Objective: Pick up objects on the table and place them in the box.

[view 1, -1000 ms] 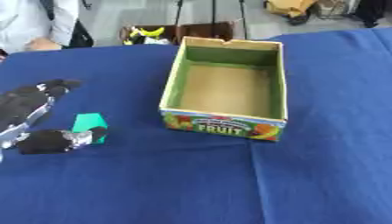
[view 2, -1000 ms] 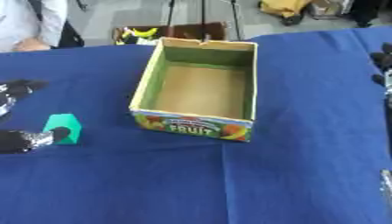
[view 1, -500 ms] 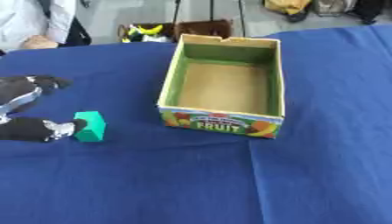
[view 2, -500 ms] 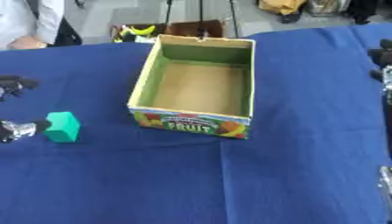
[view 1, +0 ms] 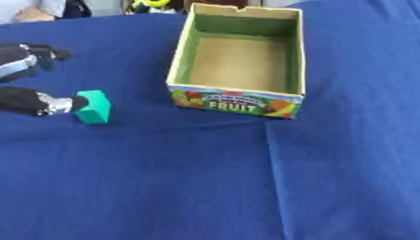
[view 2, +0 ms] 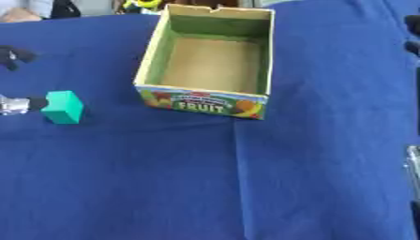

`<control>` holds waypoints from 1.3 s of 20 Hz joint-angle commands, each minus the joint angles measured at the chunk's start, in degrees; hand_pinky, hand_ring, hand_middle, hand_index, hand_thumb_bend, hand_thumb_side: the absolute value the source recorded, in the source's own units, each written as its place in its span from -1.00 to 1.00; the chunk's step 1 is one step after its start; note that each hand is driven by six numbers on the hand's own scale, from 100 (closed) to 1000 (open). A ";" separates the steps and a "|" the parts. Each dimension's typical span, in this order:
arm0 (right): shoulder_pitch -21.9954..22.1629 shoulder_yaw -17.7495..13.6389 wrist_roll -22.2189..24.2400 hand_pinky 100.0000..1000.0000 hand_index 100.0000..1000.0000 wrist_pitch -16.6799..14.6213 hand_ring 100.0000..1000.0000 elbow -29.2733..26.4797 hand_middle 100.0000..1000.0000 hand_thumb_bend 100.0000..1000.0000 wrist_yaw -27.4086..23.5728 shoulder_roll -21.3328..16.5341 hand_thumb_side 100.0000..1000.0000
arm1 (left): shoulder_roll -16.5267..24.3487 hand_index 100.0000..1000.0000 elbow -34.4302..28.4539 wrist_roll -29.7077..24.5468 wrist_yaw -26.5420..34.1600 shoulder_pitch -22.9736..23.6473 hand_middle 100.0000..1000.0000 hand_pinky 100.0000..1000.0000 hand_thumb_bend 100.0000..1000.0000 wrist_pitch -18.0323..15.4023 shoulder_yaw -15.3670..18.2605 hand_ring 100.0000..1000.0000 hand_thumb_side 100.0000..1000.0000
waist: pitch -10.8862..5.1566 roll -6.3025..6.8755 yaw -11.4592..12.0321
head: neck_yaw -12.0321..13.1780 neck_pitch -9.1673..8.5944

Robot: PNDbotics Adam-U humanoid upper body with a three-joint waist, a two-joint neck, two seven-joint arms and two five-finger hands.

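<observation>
Left hand (view 1: 29,101), entering from the left edge of the blue-covered table (view 1: 205,187). One black finger or thumb with a silver band is held well above the cloth and its tip hovers clear of the green block (view 1: 94,107). The other fingers (view 1: 37,54) are held higher and farther back, curled slightly at their tips, well apart from the lower digit and clear of the block. The hand is therefore widely spread, with a broad gap between upper and lower digits; no fingertip meets the block, and nothing is pinched or enclosed.

Green block: a small teal cube resting flat on the cloth, to the left of the box (view 1: 238,63) and near its front left corner, but apart from it.

Box: an open cardboard tray with green inner walls and a tan floor, its front panel printed with fruit pictures and the word FRUIT. It stands upright in the upper middle of the table, and no object is visible inside it.

Right hand (view 2: 413,35): only dark parts show at the right edge of the right eye view, one near the top and a thin pale-edged piece lower down. Whether its fingers are spread or closed cannot be told. It touches neither box nor block.
</observation>
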 commanded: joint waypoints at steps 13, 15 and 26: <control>-0.39 -0.15 0.02 0.66 0.79 -0.13 0.74 -0.41 0.51 -1.00 -0.39 -1.86 1.00 | 8.10 1.00 2.63 -4.66 1.05 -3.06 0.83 0.51 0.19 -1.45 -1.73 0.68 0.23 | -0.37 0.02 -1.15 | 0.83 -2.39; -0.42 -0.11 0.03 0.66 0.79 -0.14 0.74 -0.37 0.51 -1.00 -0.43 -1.90 1.00 | 8.86 1.00 3.98 -5.06 1.97 -3.68 0.84 0.50 0.17 -1.85 -2.48 0.67 0.19 | -0.31 0.08 -1.32 | 0.85 -2.69; -0.48 0.02 0.19 0.67 0.80 -0.16 0.74 -0.28 0.51 -1.00 -0.59 -1.95 1.00 | 10.53 1.00 10.76 -5.19 2.46 -6.85 0.83 0.48 -0.01 -4.28 -6.42 0.64 0.12 | -0.20 0.37 -1.85 | 0.87 -3.28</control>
